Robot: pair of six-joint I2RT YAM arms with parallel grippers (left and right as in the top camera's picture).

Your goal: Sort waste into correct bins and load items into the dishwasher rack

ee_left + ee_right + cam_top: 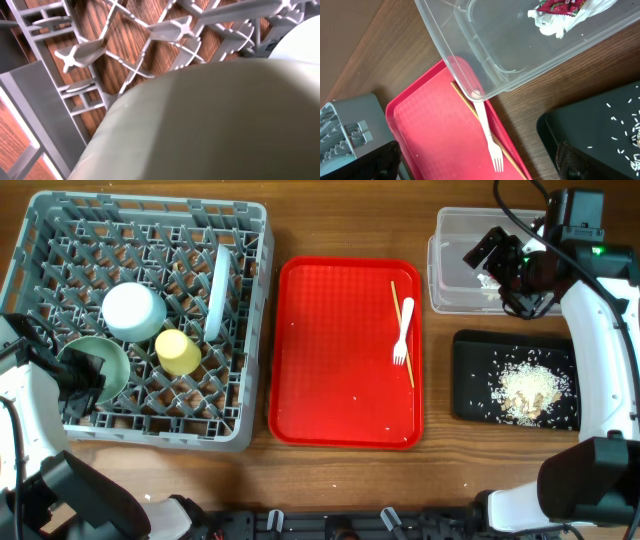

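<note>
Wooden table (450, 470). Left gripper (85, 377) at pale green bowl (108, 360), lower-left rack (150, 205); grip cannot be told. Right gripper (487, 258) spread, empty, above clear tub (450, 292). Risk: leaning bowl toppling on release

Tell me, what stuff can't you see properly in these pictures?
- Left gripper: overhead, the left arm covers it. In the left wrist view the green bowl fills the frame, so the fingers can't be seen.
- Snack wrapper and tissue: cut off by the top edge of the right wrist view. Overhead, the right arm hides them.
- Chopsticks: too thin overhead to count.
</note>
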